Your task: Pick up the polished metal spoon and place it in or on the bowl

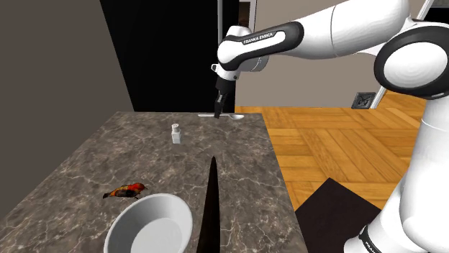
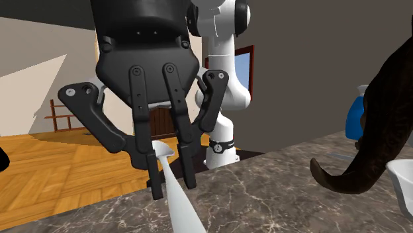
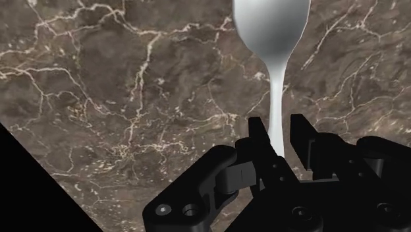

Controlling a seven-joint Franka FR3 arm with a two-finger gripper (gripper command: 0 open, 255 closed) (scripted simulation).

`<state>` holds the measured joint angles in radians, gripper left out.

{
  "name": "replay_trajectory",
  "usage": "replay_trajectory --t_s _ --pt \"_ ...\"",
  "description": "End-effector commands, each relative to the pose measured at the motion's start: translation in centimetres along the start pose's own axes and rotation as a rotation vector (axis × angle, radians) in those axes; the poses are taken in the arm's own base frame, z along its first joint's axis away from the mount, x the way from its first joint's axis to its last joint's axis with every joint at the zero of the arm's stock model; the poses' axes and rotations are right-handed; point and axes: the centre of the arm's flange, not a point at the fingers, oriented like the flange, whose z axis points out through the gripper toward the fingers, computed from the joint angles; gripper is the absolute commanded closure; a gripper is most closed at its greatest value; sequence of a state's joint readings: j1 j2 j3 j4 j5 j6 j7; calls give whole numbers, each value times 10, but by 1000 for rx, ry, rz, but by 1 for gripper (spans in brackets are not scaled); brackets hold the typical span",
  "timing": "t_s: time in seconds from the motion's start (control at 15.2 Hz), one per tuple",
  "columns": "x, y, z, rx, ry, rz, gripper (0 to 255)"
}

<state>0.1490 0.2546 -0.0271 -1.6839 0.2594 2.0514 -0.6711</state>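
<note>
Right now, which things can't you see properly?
Spoon: the wrist view's edge cuts off its tip, and the gripper hides its handle end.
Bowl: the shoulder view's bottom edge cuts off its near side.
Dark curved thing: the second exterior view's right edge cuts it off, so I cannot tell what it is.
Blue thing: partly hidden behind that dark thing.
Small white pot: too small in the shoulder view to name.

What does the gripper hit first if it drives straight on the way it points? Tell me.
The gripper would likely meet the marble countertop first: its open fingers straddle the handle of the spoon, so the tips land either side. The remaining gap is unclear.
</note>
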Motion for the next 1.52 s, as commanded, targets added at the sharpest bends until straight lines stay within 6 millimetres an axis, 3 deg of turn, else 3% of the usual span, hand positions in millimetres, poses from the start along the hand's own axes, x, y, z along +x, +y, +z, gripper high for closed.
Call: replay_trajectory --t_s 0.0,0.07,1.45 --pt "1 -2 -11 0 0 0 255" --pt "1 -2 -12 0 0 0 255" --pt "37 -275 22 0 0 0 255"
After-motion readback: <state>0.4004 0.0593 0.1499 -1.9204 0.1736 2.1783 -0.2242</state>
